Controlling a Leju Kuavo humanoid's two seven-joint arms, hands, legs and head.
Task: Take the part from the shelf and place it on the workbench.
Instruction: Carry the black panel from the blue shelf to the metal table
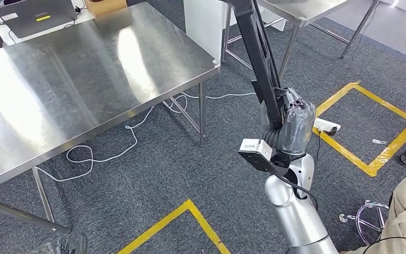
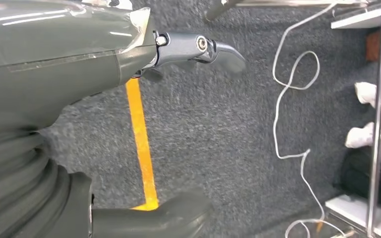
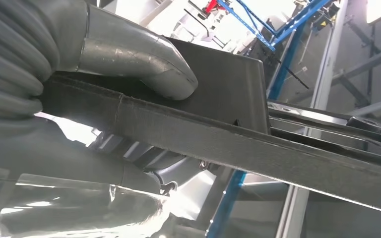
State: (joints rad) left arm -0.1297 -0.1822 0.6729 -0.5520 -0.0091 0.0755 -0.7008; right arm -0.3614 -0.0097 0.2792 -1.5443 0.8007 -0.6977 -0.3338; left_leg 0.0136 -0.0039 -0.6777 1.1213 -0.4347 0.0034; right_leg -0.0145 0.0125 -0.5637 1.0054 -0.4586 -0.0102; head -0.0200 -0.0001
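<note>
over carpet (image 1: pixel 153 174), part (image 1: pixel 261 58) upright

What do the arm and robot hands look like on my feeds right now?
In the head view the right arm is rounded polished silver, with a black cable looping at the wrist beside a white-and-black camera block. The right robot hand is grey under glossy clear wrap. The left robot hand shows a grey ribbed cover, a thick grey thumb and a metal-jointed finger.

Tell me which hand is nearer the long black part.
Right. The right hand grips the long black part; the left hand hangs apart over the carpet by the yellow tape.
</note>
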